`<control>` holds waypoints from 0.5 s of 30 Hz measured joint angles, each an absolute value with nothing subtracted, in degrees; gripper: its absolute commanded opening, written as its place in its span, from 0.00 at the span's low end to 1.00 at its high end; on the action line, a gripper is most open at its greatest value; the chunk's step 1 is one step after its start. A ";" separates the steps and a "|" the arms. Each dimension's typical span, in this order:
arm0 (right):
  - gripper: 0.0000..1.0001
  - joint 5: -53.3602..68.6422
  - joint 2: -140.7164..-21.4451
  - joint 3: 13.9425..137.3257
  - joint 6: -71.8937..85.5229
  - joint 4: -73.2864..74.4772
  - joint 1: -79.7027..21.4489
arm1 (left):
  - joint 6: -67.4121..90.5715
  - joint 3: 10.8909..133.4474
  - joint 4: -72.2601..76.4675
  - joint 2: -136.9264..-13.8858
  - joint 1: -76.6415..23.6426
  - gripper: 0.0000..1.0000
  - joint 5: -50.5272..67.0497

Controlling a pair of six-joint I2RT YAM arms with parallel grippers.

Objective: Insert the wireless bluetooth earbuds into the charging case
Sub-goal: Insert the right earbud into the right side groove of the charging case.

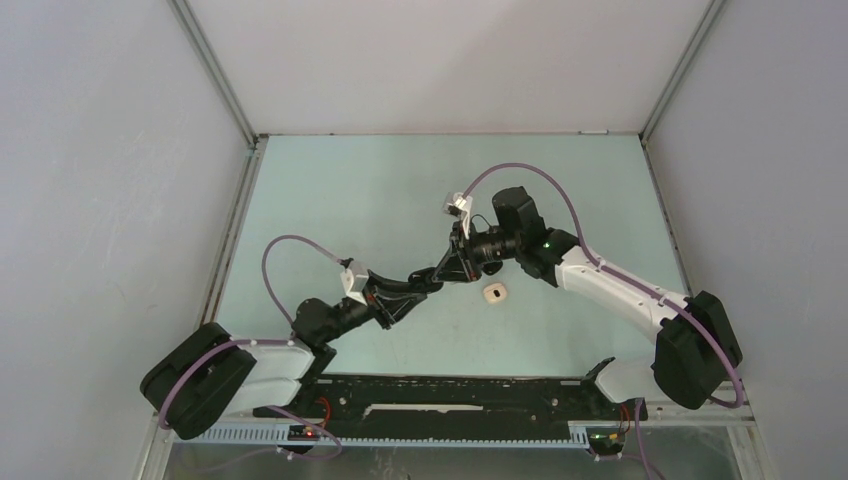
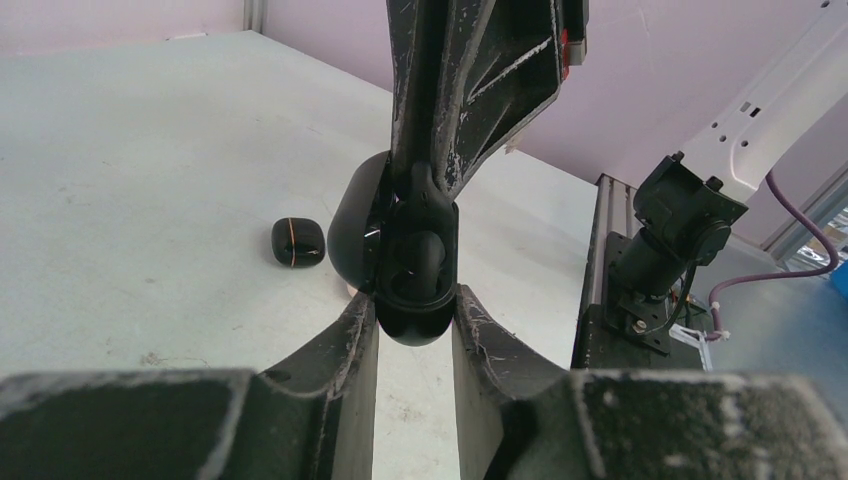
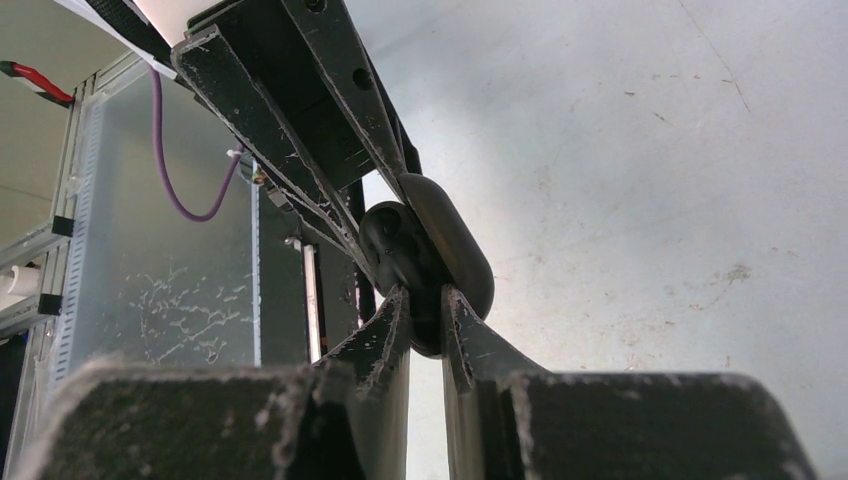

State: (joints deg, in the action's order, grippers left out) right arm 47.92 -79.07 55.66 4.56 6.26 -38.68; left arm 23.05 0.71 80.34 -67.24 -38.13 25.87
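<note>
1. Pale green surface [image 1: 380,190], grey walls around it.
2. Both arms reach inward and meet above mid-surface; the left gripper [image 2: 415,312] clamps an open black charging case [image 2: 352,228].
3. The right gripper [image 3: 426,300] pinches a black earbud [image 2: 420,262] at the case's mouth.
4. A whitish case [image 1: 494,292] and a closed black case [image 2: 298,242] lie nearby.

1. A pale green counter [image 1: 400,180] forms the bottom of the enclosure; the wrist views show its surface scuffed and speckled.
2. Plain whitish panels close it in: a back wall [image 1: 450,60], a left wall [image 1: 100,200] and a right wall [image 1: 780,150].
3. Two metal struts [image 1: 215,70] rise from the far corners.
4. A black plate [image 1: 450,395] and a white slotted cable duct [image 1: 400,433] line the near edge.
5. The light is soft and even, with only faint shadows.
</note>
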 measured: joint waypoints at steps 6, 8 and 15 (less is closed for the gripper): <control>0.05 47.48 -79.07 55.66 4.25 6.26 -38.96 | 23.09 0.69 80.47 -67.24 -38.11 0.00 25.80; 0.06 47.33 -79.07 55.66 4.10 6.28 -38.96 | 23.09 0.69 80.47 -67.24 -38.11 0.00 25.80; 0.06 47.11 -79.07 55.66 4.03 6.31 -39.00 | 23.11 0.69 80.47 -67.24 -38.06 0.00 25.78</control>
State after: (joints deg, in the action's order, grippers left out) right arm 47.11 -79.07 55.66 4.03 6.31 -39.00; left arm 23.11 0.69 80.47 -67.24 -38.06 25.78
